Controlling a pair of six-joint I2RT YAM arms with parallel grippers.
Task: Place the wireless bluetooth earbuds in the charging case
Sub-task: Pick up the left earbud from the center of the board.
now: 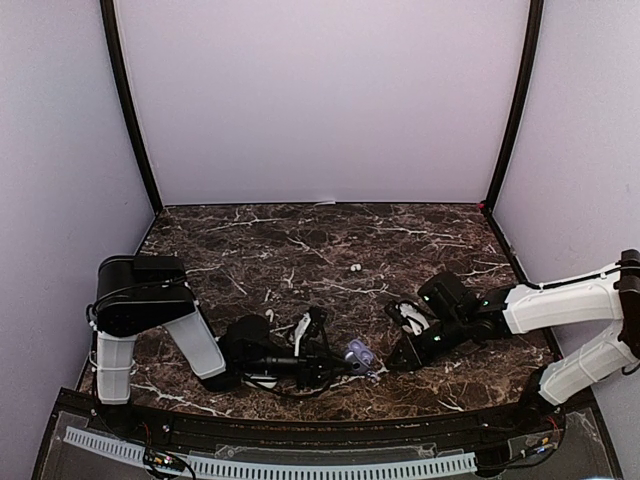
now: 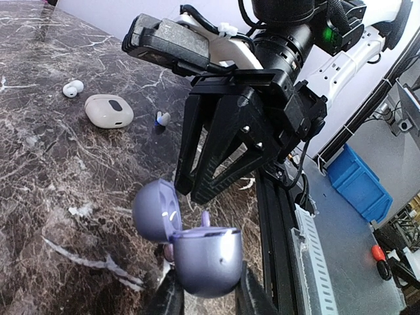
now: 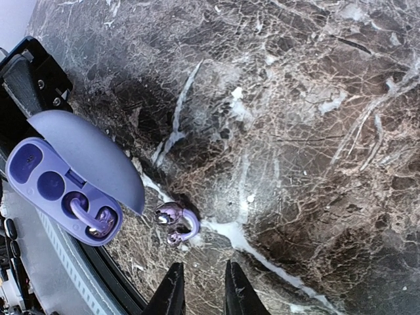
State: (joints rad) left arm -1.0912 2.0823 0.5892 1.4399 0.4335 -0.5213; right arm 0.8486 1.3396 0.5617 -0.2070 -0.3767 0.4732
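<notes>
Right fingers [image 3: 172, 292] sit a little apart with nothing between them, tips low over the marble table [image 3: 295, 131] — and just past those tips lies a lavender earbud [image 3: 176, 222], loose on the stone. Off to the left of the tips in the right wrist view is the lavender charging case [image 3: 46, 187], lid [image 3: 92, 154] swung open, with a second lavender bud [image 3: 88, 218] seated in one well and two round hollows showing beside it. Over on the other arm, the left fingers [image 2: 167, 298] are clamped on the case's lower shell from both sides, holding it tilted — its open mouth turned toward the right gripper [image 2: 193, 190], which hangs just beyond it. Farther out past the left fingers, a white case [image 2: 108, 110] rests closed on the marble. A white bud [image 2: 72, 87] lies just beyond it, and another pale bud [image 2: 163, 119] lies near it on the right-gripper side.
</notes>
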